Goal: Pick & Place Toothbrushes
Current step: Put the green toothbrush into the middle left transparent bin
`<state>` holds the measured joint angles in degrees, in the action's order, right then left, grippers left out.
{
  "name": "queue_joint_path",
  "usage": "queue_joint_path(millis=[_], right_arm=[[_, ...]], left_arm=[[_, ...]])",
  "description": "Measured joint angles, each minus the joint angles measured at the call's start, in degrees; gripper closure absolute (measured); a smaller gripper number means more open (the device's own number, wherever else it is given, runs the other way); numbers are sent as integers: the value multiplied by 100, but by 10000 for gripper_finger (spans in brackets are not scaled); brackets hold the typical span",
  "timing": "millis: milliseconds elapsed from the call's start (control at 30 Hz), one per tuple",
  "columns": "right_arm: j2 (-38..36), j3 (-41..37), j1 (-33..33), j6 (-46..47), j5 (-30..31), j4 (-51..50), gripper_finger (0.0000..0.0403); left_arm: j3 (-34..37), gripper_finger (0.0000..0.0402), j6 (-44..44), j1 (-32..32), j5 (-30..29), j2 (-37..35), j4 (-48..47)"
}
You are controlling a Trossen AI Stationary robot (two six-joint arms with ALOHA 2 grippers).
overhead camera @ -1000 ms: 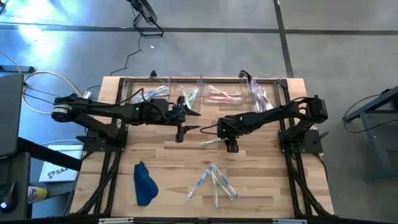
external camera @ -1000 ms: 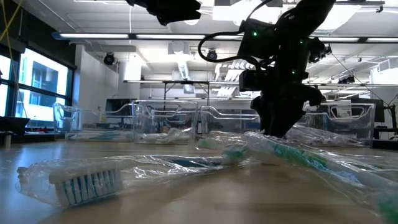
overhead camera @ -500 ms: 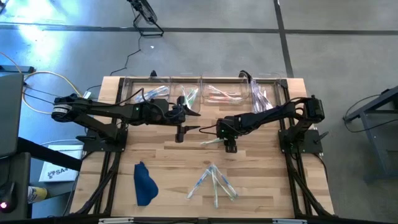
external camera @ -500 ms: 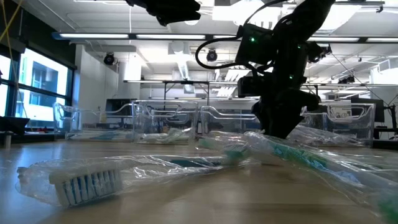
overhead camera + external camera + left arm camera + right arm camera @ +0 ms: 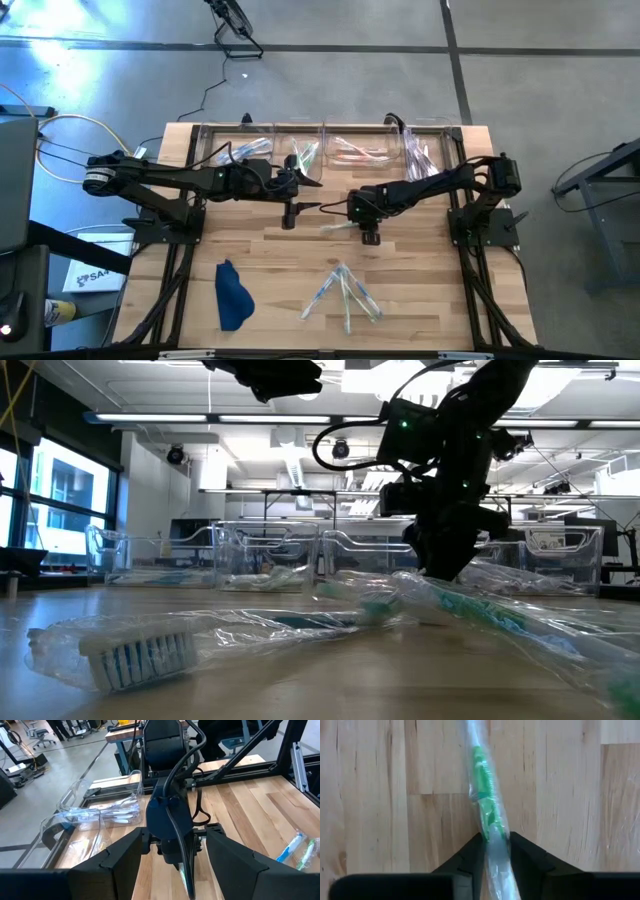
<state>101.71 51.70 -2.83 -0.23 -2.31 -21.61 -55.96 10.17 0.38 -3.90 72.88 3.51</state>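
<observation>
Nearest the bench's front edge lie a loose cluster of wrapped toothbrushes and, to their left, a dark blue cloth. At mid-bench the right gripper is down on a green-handled toothbrush, its fingers pinching the wrapped handle, while the left gripper hovers beside it with fingers spread, holding nothing. Along the far edge, clear bins hold more brushes

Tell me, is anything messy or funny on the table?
A bit. A few wrapped toothbrushes lie criss-crossed in a loose pile near the table's front instead of in the clear bins at the back. A dark blue cloth sits crumpled at front left. The right tool is pinching one green toothbrush. Nothing looks broken.
</observation>
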Motion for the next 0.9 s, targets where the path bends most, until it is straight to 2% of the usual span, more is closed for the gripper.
queue_joint_path(millis=[233, 467, 600, 900], right_arm=[[2, -2, 0, -5, -31, -64, 355], [2, 4, 2, -123, -39, -241, 360], [-11, 4, 2, -127, -37, -321, 363], [-431, -52, -28, -137, -254, -520, 363]], left_arm=[[0, 183, 0, 0, 0, 0, -2], [2, 183, -310, 0, 65, -42, 92], [4, 183, -359, 2, 83, -325, 402], [4, 183, -113, 2, 83, -923, 393]])
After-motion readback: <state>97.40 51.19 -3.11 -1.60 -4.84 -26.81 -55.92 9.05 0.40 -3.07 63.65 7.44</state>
